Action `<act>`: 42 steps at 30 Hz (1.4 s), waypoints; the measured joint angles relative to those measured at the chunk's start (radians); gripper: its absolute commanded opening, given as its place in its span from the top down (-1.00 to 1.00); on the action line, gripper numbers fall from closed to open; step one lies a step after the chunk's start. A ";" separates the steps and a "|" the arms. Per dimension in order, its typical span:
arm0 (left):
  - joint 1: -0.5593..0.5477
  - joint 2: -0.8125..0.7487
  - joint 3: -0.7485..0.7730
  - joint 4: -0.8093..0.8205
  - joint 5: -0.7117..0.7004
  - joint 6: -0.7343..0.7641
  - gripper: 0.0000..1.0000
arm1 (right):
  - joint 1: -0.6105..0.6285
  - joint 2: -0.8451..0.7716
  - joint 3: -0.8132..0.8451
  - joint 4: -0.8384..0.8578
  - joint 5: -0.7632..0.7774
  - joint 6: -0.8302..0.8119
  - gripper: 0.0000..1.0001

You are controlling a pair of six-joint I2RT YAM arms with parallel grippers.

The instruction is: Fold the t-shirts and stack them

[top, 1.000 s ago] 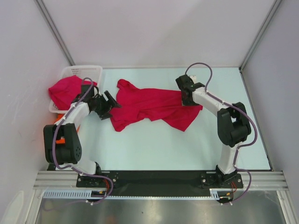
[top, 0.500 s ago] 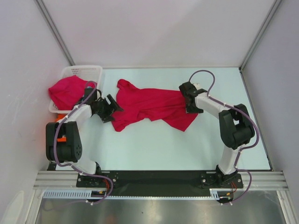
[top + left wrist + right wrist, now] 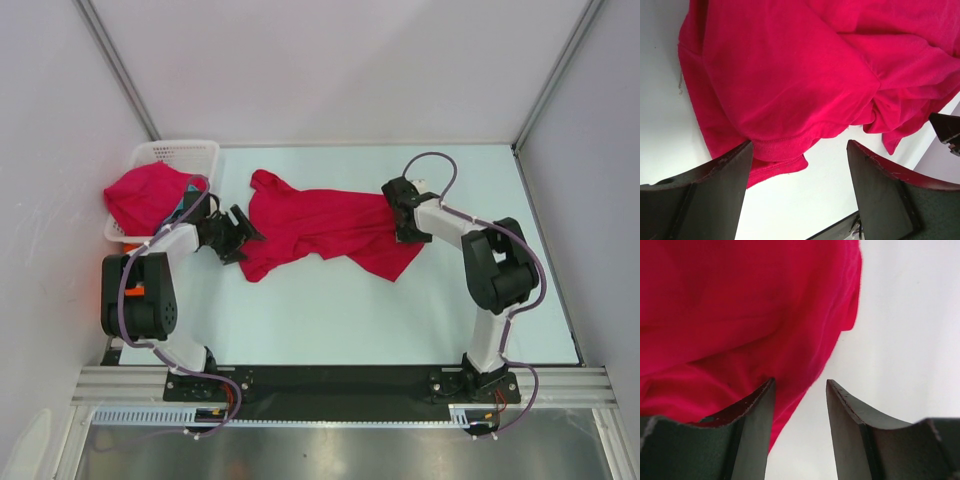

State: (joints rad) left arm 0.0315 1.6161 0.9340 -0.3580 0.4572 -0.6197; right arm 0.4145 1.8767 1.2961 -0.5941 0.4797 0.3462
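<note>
Flattening step: crumpled red t-shirt lies mid-table, left pincer open over its hem, right pincer open at the opposite edge, neither gripping; next move probably needs both to pinch cloth and pull it flat.

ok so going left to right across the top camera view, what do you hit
heaped crimson t-shirt on the white basket → left tool → spread crimson t-shirt → right tool at its right end
</note>
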 measured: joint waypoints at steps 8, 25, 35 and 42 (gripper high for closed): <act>0.000 0.002 0.000 0.008 0.000 0.000 -0.52 | -0.002 0.061 0.002 0.025 -0.017 0.000 0.59; 0.000 0.002 0.026 -0.013 0.002 0.000 0.78 | -0.002 -0.045 -0.015 0.023 0.002 -0.011 1.00; 0.002 -0.006 0.189 -0.131 -0.004 0.011 0.99 | -0.011 -0.264 -0.010 -0.054 0.062 -0.034 1.00; 0.036 -0.027 0.484 -0.238 0.016 0.027 1.00 | -0.061 -0.388 0.033 -0.123 0.103 -0.053 1.00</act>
State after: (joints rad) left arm 0.0673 1.5887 1.4181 -0.5957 0.4732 -0.5926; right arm 0.3531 1.4887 1.3289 -0.7170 0.5827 0.2928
